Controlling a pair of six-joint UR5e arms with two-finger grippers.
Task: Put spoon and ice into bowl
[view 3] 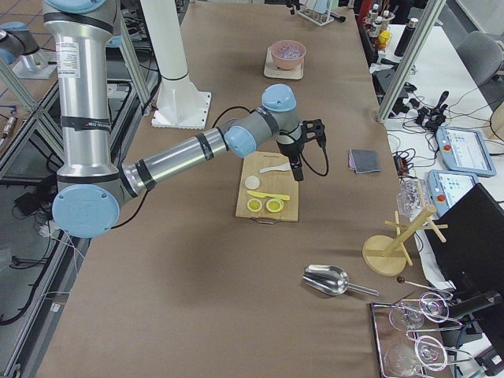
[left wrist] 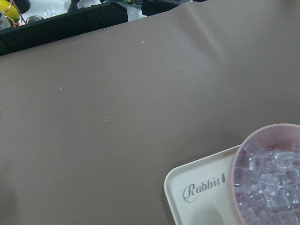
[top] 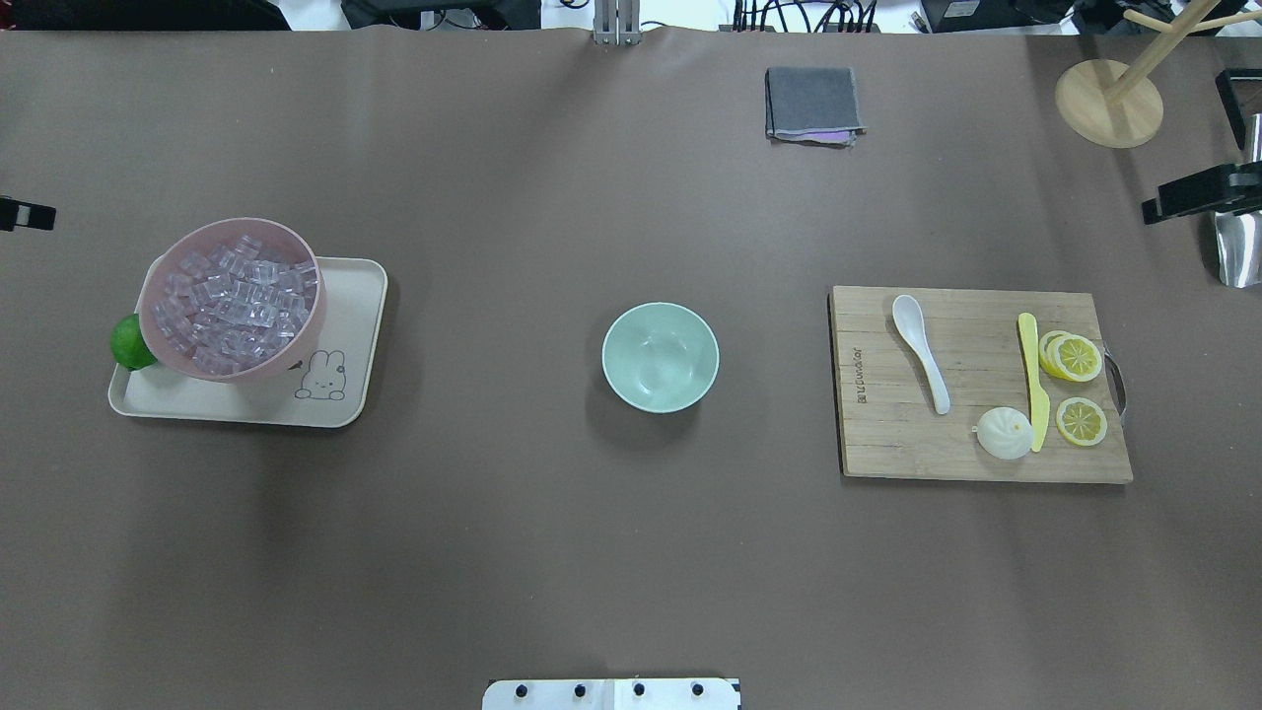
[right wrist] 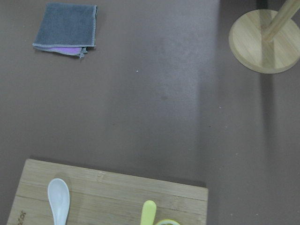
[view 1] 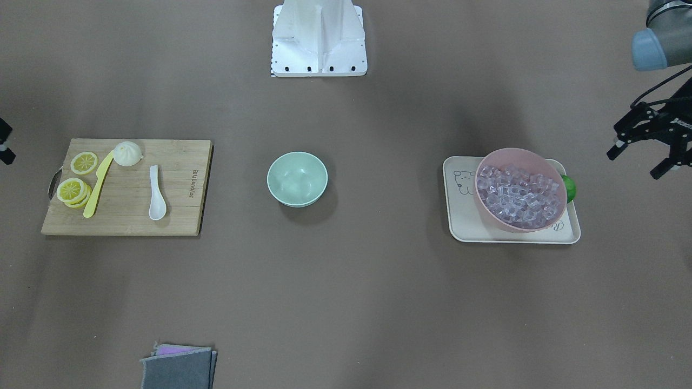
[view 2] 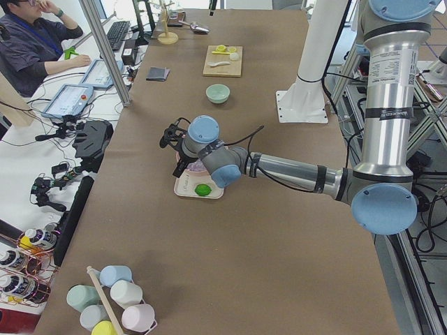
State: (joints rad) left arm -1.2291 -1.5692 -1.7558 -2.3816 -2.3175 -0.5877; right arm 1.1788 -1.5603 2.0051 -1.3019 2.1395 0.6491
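Observation:
The white spoon lies on the wooden cutting board; it also shows in the overhead view and the right wrist view. The empty mint-green bowl stands at the table's middle. Many ice cubes fill the pink bowl on a cream tray. My left gripper hovers beside the tray, open and empty. My right gripper is at the table edge beyond the board; it is open.
On the board lie a yellow knife, lemon slices and a white bun. A lime sits behind the pink bowl. A folded grey cloth, a wooden stand and a metal scoop are farther off.

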